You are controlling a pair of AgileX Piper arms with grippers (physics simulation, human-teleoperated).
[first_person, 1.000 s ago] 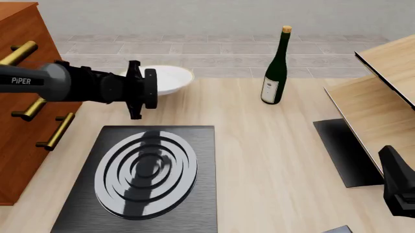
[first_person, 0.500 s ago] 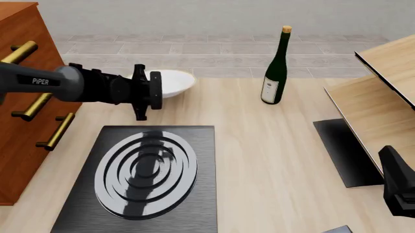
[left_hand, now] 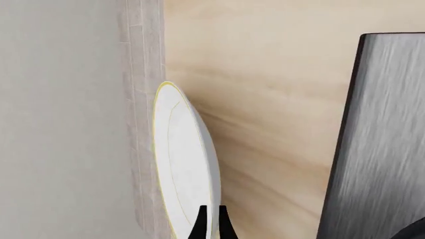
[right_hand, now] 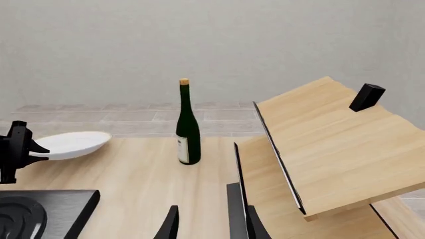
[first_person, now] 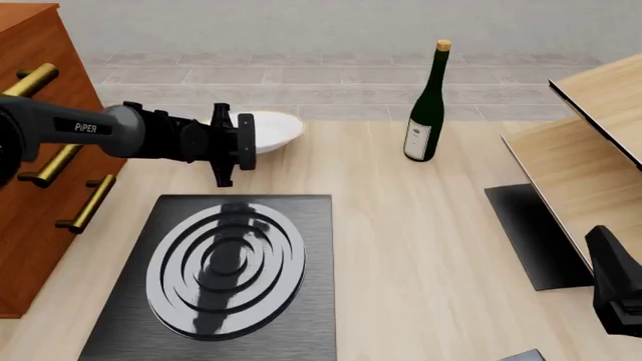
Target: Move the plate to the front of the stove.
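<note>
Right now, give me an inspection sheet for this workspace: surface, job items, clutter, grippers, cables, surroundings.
Surface: light wood table.
Job's things: plate at the table's far edge, beyond the stove, tilted, one side raised.
Clutter: wine bottle upright; black mat at right, partly under a slanted wooden board.
Grippers: left gripper at the plate's rim, fingers close together; right gripper low at right, open, holding nothing.
Cables: nothing seen.
Surroundings: wooden drawer cabinet with brass handles at left; tiled ledge and grey wall behind.
</note>
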